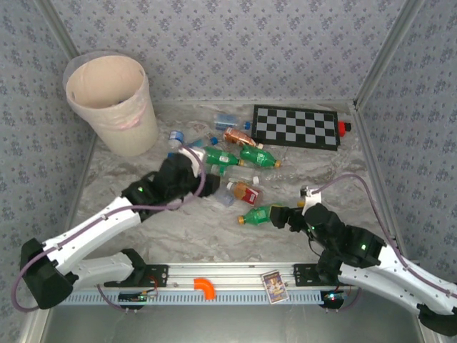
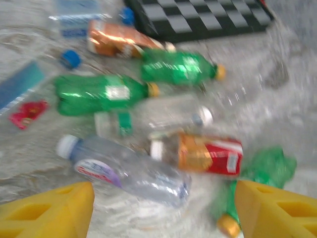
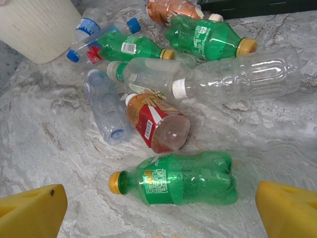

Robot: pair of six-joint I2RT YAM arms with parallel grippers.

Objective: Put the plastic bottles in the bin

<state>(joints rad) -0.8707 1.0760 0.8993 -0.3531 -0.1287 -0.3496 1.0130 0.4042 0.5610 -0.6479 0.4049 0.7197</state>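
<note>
Before the right jaws lies a green bottle (image 3: pixel 183 179).

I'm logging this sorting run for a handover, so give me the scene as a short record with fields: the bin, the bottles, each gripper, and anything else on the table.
bin: upright at the far left of the table; no bottle visible inside
bottles: lying loose mid-table, a mix of green, clear and red-labelled
left gripper: open, aimed at a clear bottle with a white cap
right gripper: open, facing a green bottle lying on its side
other: checkerboard flat at the far right
</note>
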